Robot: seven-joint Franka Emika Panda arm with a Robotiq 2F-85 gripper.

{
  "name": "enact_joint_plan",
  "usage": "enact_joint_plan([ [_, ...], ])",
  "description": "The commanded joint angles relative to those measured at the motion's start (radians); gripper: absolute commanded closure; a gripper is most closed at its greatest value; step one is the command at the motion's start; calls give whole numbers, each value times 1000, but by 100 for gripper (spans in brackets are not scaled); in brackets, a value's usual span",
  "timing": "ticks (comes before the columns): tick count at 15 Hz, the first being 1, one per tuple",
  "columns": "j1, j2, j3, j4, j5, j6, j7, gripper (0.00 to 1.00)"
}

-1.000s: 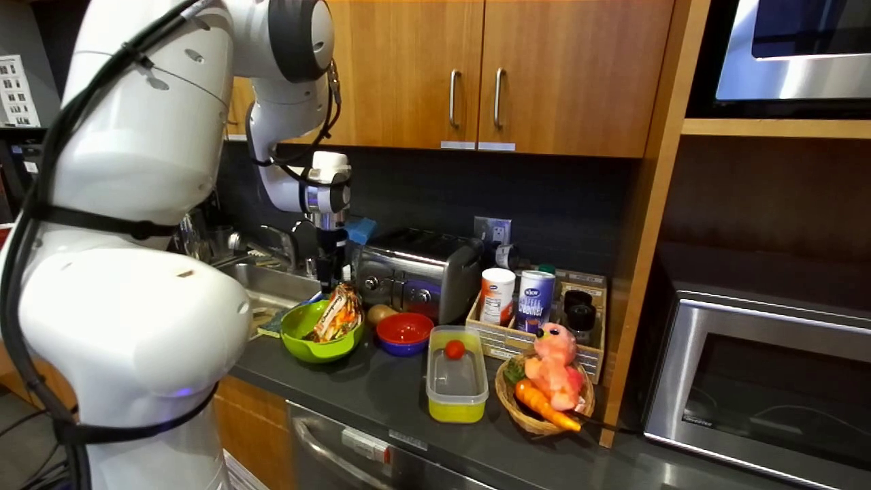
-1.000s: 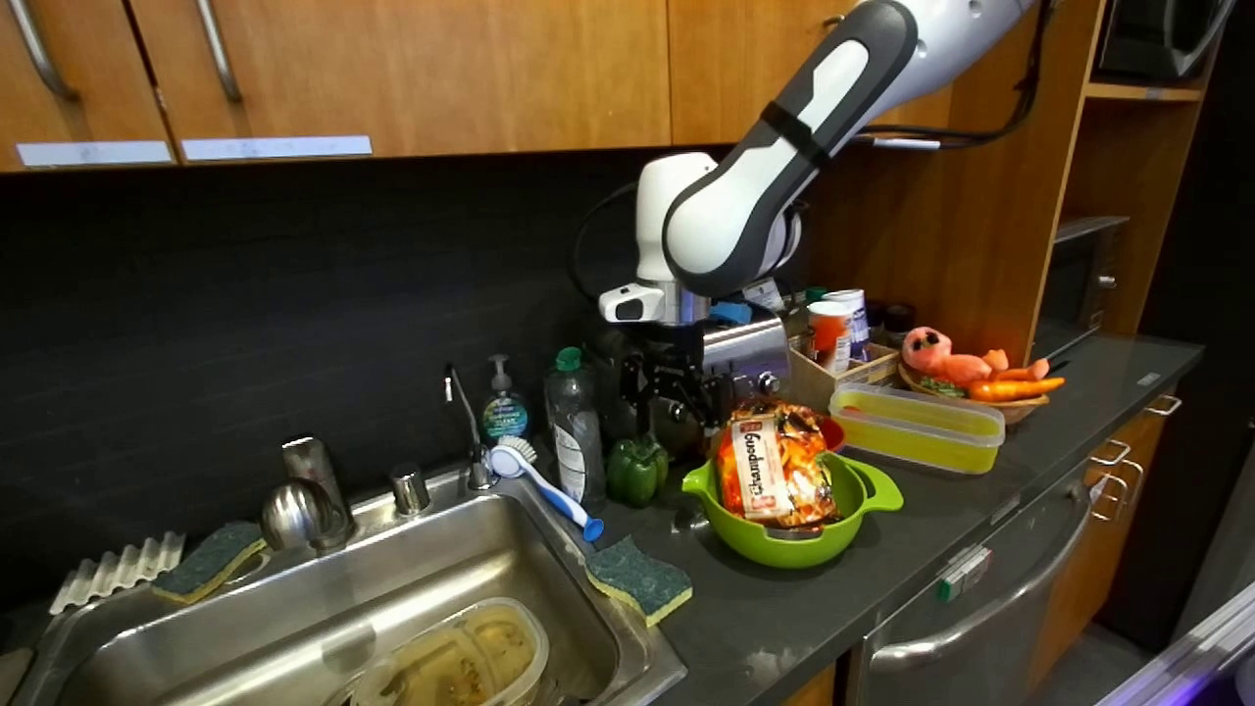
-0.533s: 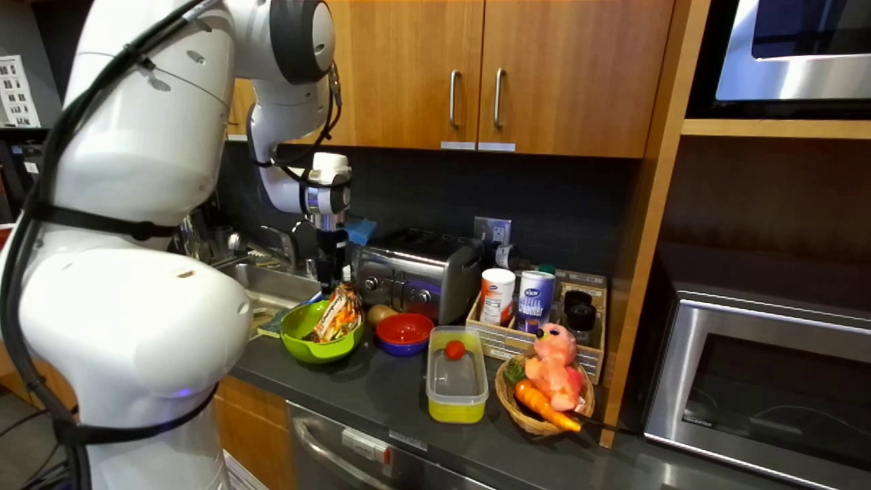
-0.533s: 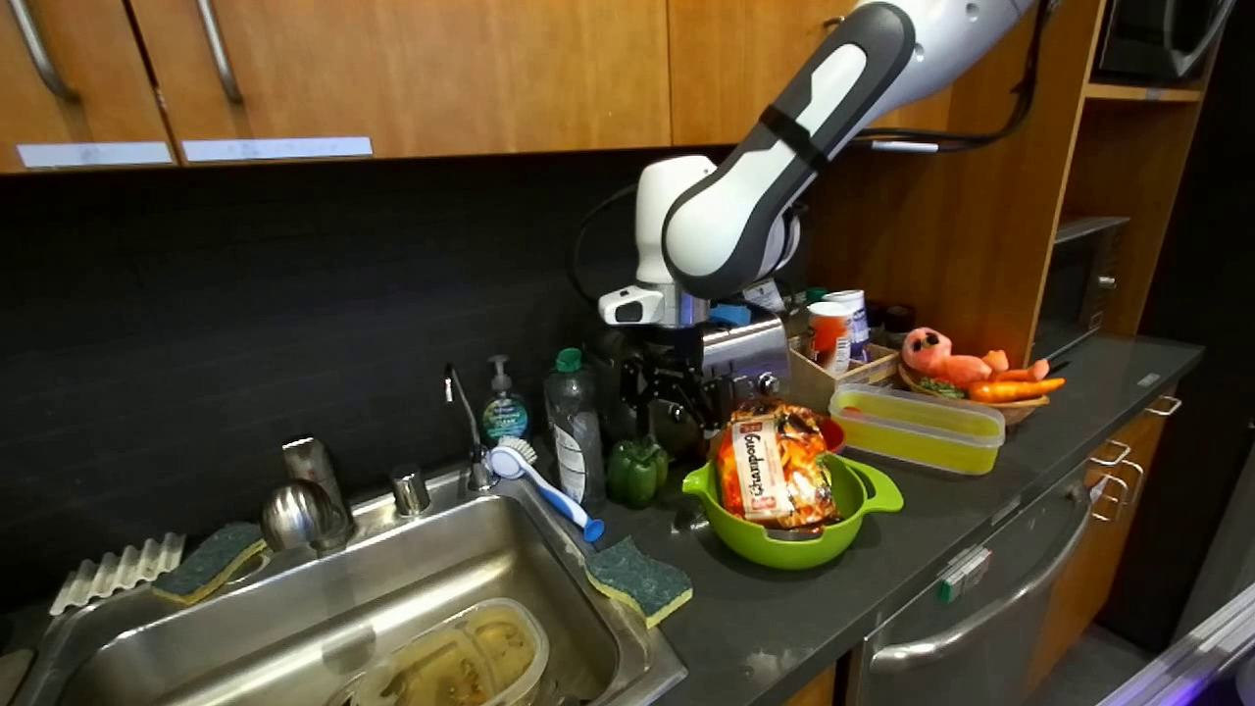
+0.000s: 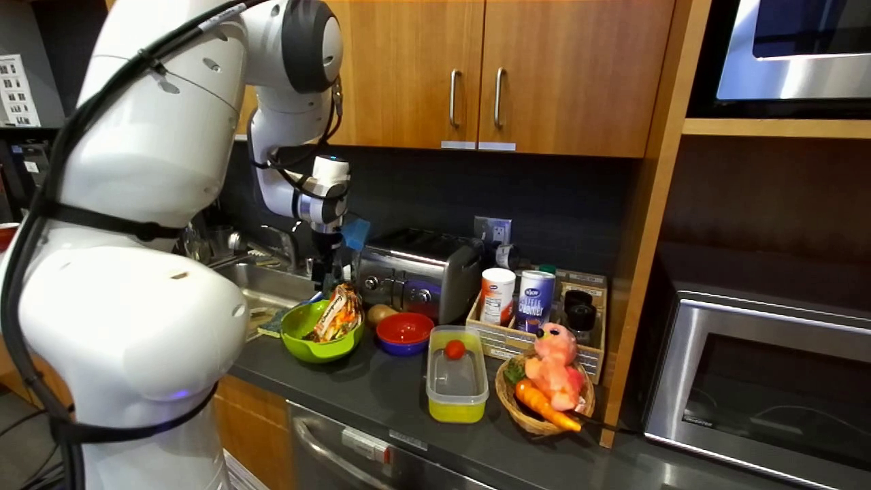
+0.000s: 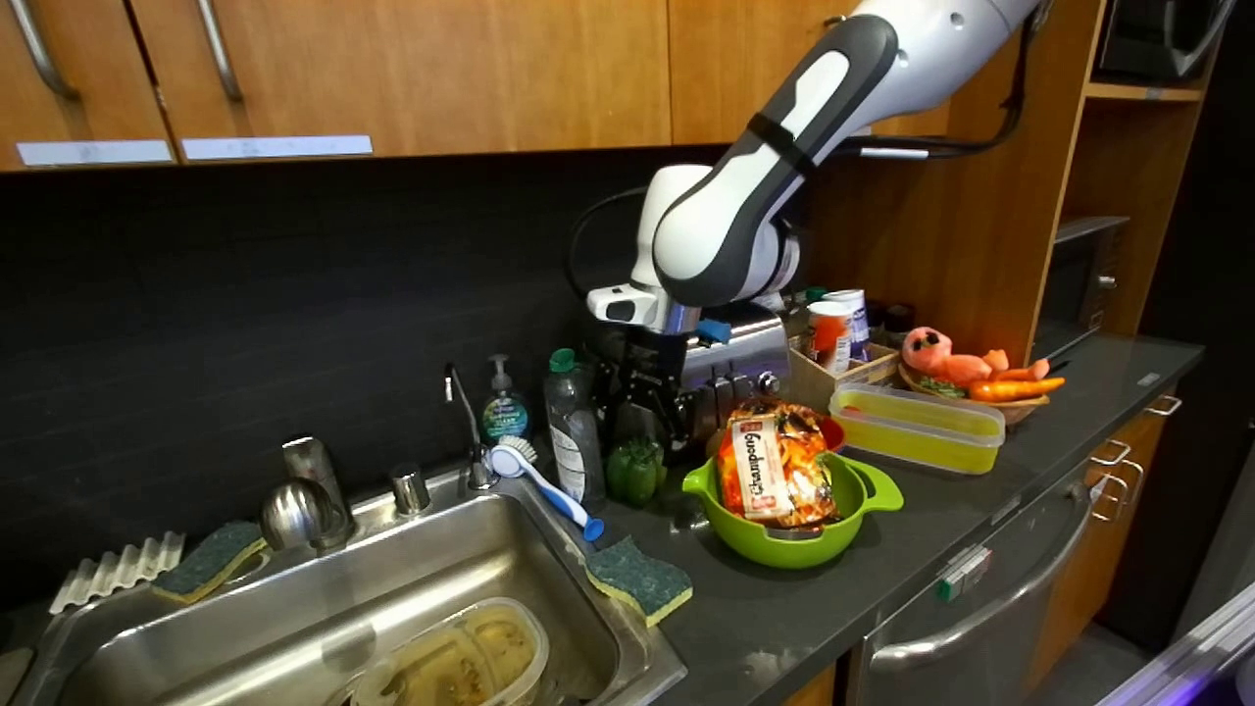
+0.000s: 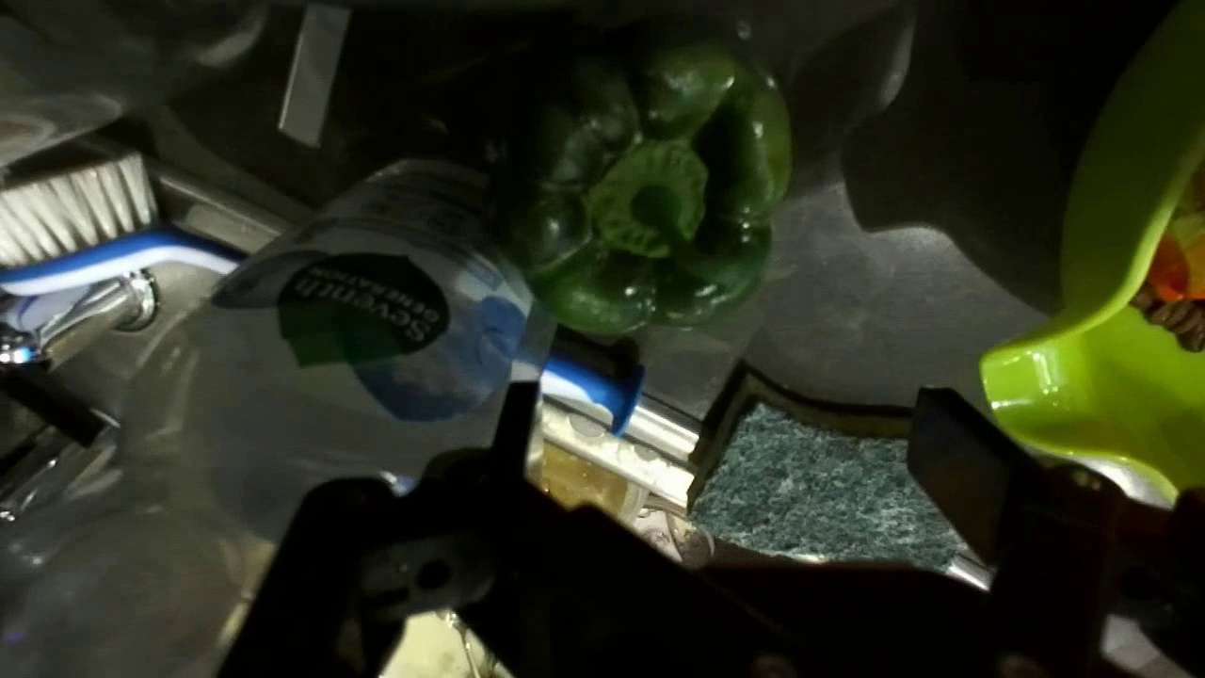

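Gripper (image 7: 730, 414), jaws parted and empty, hangs near green pepper (image 6: 636, 475) and green-capped bottle (image 6: 576, 439); seemingly an alignment step, next move calling for centring over the former, clear of the latter

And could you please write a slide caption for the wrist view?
Open gripper near a green pepper and a bottle, with a brush, sponge and green bowl in sight.

The fingers (image 7: 965, 471) stand apart, a sponge (image 7: 819, 485) showing between them. On the bench (image 7: 932, 320) a green pepper (image 7: 650, 202), stem toward the camera, sits between a clear bottle (image 7: 329, 358) and a lime-green bowl (image 7: 1106, 245); a brush (image 7: 80, 221) lies far left.
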Motion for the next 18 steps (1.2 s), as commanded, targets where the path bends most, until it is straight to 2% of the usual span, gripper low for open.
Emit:
enact_joint_plan([
  [1, -35, 11, 43, -5, 44, 36, -79, 0],
  [4, -41, 12, 50, -6, 50, 34, -105, 0],
  [14, -11, -8, 0, -5, -9, 19, -72, 0],
  [18, -21, -2, -6, -2, -11, 11, -86, 0],
])
